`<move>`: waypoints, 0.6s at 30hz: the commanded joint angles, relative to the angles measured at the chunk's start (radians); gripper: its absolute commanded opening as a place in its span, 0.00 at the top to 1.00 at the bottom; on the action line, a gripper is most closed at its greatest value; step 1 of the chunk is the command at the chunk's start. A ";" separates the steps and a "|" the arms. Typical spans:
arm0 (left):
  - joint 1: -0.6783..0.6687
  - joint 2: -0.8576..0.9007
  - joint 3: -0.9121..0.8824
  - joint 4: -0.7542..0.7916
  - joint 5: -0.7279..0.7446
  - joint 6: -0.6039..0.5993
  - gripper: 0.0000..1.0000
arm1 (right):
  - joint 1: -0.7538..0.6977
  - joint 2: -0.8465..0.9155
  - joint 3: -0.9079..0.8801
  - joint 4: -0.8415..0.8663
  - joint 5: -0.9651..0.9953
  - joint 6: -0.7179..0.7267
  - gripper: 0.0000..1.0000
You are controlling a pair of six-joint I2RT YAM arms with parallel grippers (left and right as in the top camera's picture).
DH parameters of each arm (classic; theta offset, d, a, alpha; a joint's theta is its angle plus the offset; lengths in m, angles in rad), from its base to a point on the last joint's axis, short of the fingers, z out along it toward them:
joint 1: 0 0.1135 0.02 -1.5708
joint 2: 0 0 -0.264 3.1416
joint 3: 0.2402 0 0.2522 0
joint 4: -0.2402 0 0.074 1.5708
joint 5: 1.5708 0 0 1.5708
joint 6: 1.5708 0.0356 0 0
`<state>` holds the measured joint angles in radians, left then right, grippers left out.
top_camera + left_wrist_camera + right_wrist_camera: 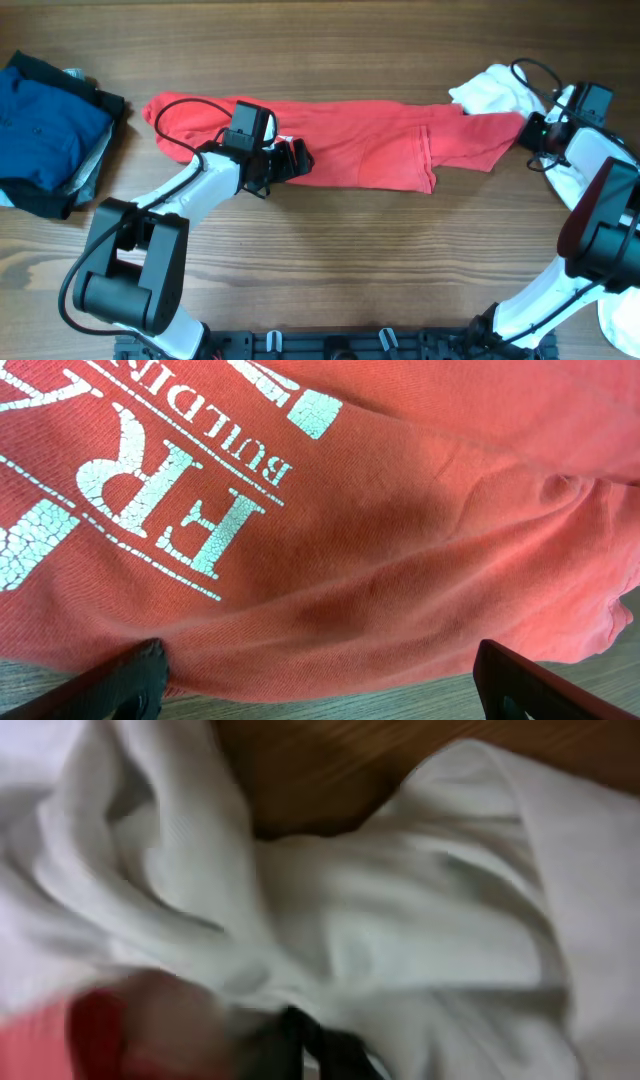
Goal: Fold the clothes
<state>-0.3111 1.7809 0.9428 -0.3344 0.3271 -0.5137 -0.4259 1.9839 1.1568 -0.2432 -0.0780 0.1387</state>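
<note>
- Red garment lies stretched out lengthways across the far half of the worktop. Its left end is bunched and its right end tapers to a narrow tip.
- Left gripper sits low over the garment's near edge, left of centre.
- Left wrist view: both fingers stand wide apart, nothing clamped. Red cloth fills the frame ahead of them. Its hem runs across the gap between them and a bare strip of worktop shows beneath. The left fingertip sits right at the hem. Cracked white lettering is printed on the cloth, upper left.
- Right gripper is at the garment's tapered right tip, where red meets a crumpled white garment.
- Right wrist view is badly blurred: mostly white cloth, a red patch at lower left, something dark at the bottom edge. This gripper is nearly shut.
- Pile of blue and dark clothes at the far left, well apart from both grippers.
</note>
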 commanded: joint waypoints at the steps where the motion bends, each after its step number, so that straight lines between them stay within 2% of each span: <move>1: 0.023 0.097 -0.092 -0.082 -0.127 -0.015 0.00 | -0.084 0.052 0.024 0.008 0.173 0.196 0.88; 2: 0.023 0.097 -0.092 -0.082 -0.127 -0.015 0.00 | -0.119 0.051 0.031 0.013 0.175 0.248 0.87; 4: 0.023 0.097 -0.092 -0.086 -0.127 -0.015 0.00 | -0.210 0.052 0.035 0.011 0.167 0.373 0.78; 10: 0.023 0.097 -0.092 -0.089 -0.127 -0.015 0.00 | -0.350 0.051 0.035 -0.006 0.075 0.423 0.76; 12: 0.023 0.097 -0.092 -0.090 -0.127 -0.015 0.00 | -0.351 0.036 0.035 0.000 -0.094 0.378 0.72; 15: 0.023 0.097 -0.092 -0.089 -0.127 -0.015 0.00 | -0.349 -0.039 0.035 0.073 -0.415 0.305 0.59; 17: 0.023 0.097 -0.092 -0.085 -0.127 -0.015 0.00 | -0.331 -0.114 0.035 0.126 -0.578 0.208 0.58; 18: 0.023 0.097 -0.092 -0.082 -0.127 -0.015 0.00 | -0.309 -0.151 0.035 0.111 -0.597 0.130 0.59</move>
<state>-0.3107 1.7798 0.9451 -0.3477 0.3199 -0.5137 -0.7727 1.9629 1.1839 -0.1398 -0.4206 0.4377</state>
